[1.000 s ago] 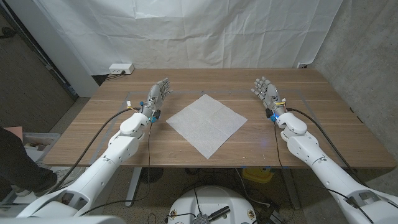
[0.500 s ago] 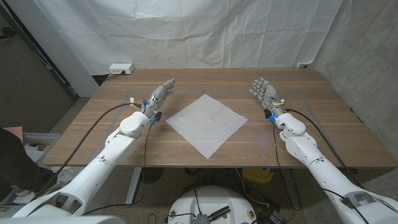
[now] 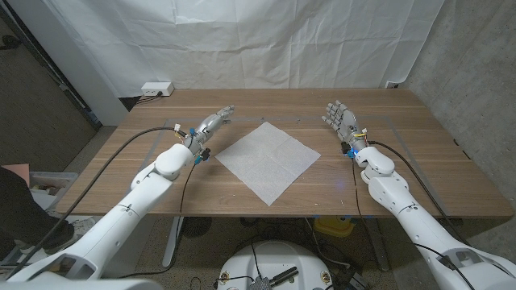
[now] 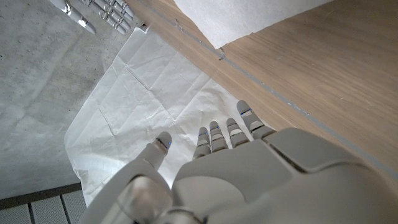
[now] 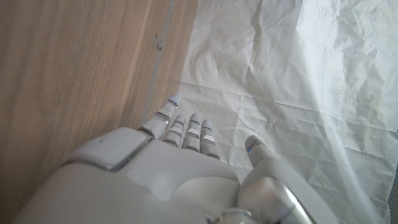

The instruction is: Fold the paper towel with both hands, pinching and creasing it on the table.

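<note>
Left hand [image 3: 211,125] hovers empty, fingers spread, just left of the towel [image 3: 268,159]; right hand [image 3: 343,121], likewise empty, waits right. Best pinch opposite corners evenly, keeping the sheet flat mid-table [image 3: 419,153].

No text, label, brand, number or sign can be read anywhere in these views. The paper towel [image 3: 268,161] is plain white, and the wooden table [image 3: 419,173] carries no markings that can be made out as writing. The white box [image 3: 156,88] beyond the table's far left corner is too small to show any lettering. The shells of the left hand [image 3: 211,125] and the right hand [image 3: 343,121] bear no legible print in the head view or in either wrist view.
</note>
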You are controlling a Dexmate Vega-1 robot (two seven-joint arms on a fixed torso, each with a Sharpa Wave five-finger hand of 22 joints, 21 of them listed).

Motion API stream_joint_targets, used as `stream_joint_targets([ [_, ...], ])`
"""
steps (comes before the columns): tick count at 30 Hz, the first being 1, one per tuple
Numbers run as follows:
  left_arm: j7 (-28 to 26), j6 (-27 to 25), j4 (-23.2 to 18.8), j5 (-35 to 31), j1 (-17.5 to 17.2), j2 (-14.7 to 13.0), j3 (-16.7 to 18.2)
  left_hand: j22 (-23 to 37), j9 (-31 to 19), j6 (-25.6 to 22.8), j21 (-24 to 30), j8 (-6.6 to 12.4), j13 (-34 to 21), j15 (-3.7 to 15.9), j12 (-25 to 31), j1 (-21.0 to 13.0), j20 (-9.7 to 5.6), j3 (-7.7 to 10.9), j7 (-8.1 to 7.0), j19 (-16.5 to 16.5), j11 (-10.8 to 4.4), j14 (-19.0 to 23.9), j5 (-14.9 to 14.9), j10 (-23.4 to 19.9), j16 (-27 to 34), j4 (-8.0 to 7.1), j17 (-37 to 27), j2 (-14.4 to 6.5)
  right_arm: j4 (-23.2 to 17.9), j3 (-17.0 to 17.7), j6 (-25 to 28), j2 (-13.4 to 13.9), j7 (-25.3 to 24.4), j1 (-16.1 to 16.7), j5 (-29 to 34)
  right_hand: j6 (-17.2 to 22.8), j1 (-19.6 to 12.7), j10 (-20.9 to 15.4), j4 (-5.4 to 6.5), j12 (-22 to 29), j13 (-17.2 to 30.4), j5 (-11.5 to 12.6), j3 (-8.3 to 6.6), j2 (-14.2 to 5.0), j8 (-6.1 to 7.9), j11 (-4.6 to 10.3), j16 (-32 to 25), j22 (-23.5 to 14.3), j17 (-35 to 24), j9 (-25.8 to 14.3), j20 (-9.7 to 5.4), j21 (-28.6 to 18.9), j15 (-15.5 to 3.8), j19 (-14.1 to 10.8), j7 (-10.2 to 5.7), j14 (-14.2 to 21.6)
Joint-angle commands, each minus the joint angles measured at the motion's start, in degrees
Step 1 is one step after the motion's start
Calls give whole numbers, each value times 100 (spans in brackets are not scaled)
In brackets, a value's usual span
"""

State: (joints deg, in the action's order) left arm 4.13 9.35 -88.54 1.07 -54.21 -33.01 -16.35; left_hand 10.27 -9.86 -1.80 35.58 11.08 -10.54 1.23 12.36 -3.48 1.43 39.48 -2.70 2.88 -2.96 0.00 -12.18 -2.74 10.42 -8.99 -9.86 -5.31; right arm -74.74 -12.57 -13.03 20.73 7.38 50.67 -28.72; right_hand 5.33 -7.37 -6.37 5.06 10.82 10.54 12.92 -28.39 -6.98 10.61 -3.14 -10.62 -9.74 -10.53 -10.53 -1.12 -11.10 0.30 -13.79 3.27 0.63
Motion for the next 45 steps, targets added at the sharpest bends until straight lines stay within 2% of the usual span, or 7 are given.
stream_joint_targets([
  [1,49,-347,-753,-860,-380,-372,137,8,-20,-83,-22,41,-21,49,46,-44,-5,45,-43,-15,-32,19,-26,-82,36,-1,-1,-431,-17,15,-41,-87,21,72,52,39,5,-38,3,26,29,28,6,-6,38,-13,-30,-17,-9,-13,23,-11,-7,-35,-21,30],
  [17,237,-590,-1300,-1583,-772,-641,275,8,-20,-240,-70,50,-21,94,52,-47,-69,52,-108,21,-26,53,-12,-171,33,-2,-2,-392,-275,27,-12,-69,-109,240,108,34,-4,-37,-9,26,29,34,-10,-20,36,-11,-28,-17,-3,-13,16,-12,-7,-36,-19,34],
  [19,302,-692,-1383,-1700,-807,-690,273,8,-20,-269,-73,56,-21,95,51,-46,-72,52,-99,22,-29,57,-10,-176,33,-3,-2,-389,-304,25,14,-53,-132,254,123,35,-9,-39,-15,26,29,35,-14,-22,36,-10,-27,-17,-1,-13,17,-12,-7,-37,-19,35],
  [22,365,-816,-1479,-1848,-865,-738,280,9,-22,-615,-107,131,-17,135,51,-32,-60,44,-148,30,-39,74,3,-242,28,-9,-1,-353,-298,27,-17,-74,-156,255,129,36,-9,-36,-17,25,29,35,-15,-22,37,-9,-26,-17,-1,-13,18,-12,-7,-37,-19,33],
  [27,460,-1116,-1706,-2399,-928,-928,204,9,-20,-659,-118,118,-15,181,53,-30,-44,47,-157,26,-70,105,6,-280,33,-8,1,-350,-258,5,-2,-83,-143,209,137,37,-15,-39,-24,27,29,36,-18,-23,38,-2,-24,-17,1,-13,14,-12,-12,-36,-23,31],
  [35,603,-1226,-1777,-2731,-933,-961,167,9,-18,-564,-136,43,-14,196,38,-27,-50,49,-178,24,-78,114,9,-287,27,-5,3,-340,-176,-15,-8,-114,-120,146,138,37,-12,-38,-27,26,29,34,-13,-28,38,1,-29,-17,-2,-13,12,-12,-11,-38,-25,33],
  [45,787,-1451,-1982,-2955,-1130,-983,209,9,-18,-582,-147,25,-13,206,41,-23,-60,51,-181,10,-94,143,11,-332,30,-6,4,-337,-97,-2,-50,-143,-115,141,127,38,-13,-42,-33,28,29,33,-12,-34,38,1,-31,-17,-3,-13,16,-13,-16,-40,-21,36],
])
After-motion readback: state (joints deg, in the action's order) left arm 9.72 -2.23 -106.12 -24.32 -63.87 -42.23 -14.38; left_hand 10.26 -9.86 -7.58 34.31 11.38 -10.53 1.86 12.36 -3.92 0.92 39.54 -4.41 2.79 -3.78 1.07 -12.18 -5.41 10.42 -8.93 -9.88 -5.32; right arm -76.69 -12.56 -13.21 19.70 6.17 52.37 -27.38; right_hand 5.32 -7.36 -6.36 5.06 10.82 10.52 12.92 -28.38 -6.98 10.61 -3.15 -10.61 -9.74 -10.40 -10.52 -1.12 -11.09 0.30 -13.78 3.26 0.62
